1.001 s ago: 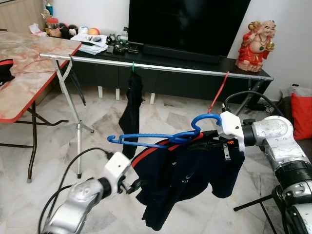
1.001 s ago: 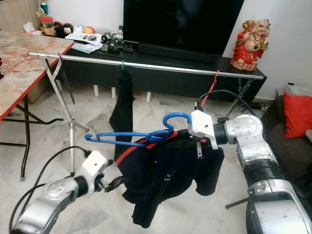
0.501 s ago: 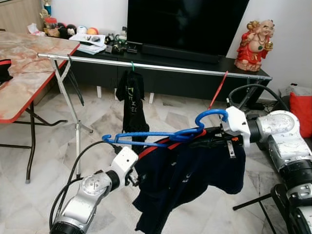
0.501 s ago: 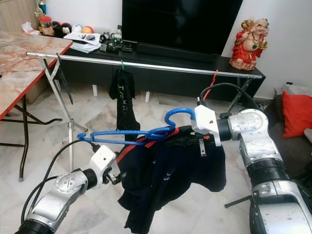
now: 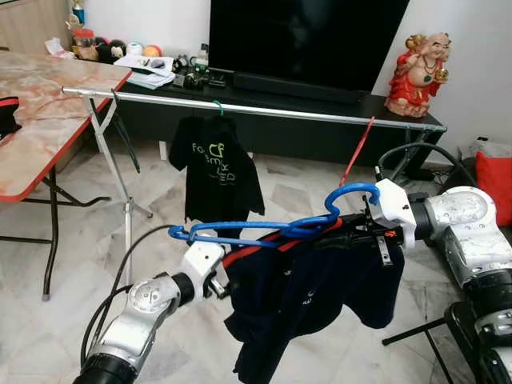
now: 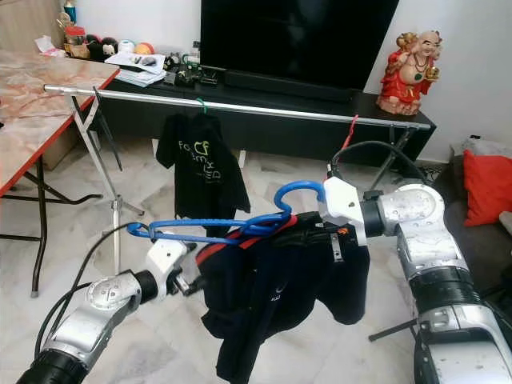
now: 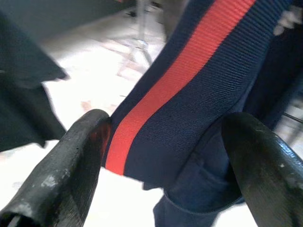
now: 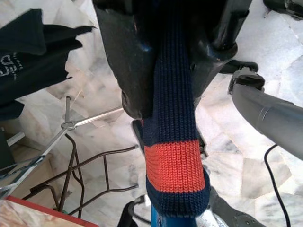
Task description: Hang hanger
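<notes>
Black fingers of the right gripper (image 8: 165,90) are clamped on the navy-and-red ribbed collar of the dark shirt (image 5: 320,288), as the right wrist view shows close up. That collar sits at the neck of the blue hanger (image 5: 272,228), whose hook curls up just beside the gripper's white housing. The left gripper (image 7: 165,156) stands with its two fingers set wide, the red-striped collar band running between them; whether the pads press the cloth cannot be told. In the head views the left gripper is at the shirt's left shoulder, under the hanger's left tip.

The hanger, with the shirt only partly on it, is held level in mid-air between the two silver arms, in front of and lower than the metal rail (image 5: 264,110), well apart from it.

On the rail a black printed T-shirt (image 5: 216,172) hangs from a green hanger (image 5: 218,105), and a red hanger (image 5: 358,150) hangs near the right end. Behind the rail stands a low black cabinet (image 5: 320,128) bearing a television (image 5: 312,44) and a red figurine (image 5: 418,68). A marble-topped folding table (image 5: 40,112) stands at the left; the floor is pale marble tile (image 5: 160,216).
</notes>
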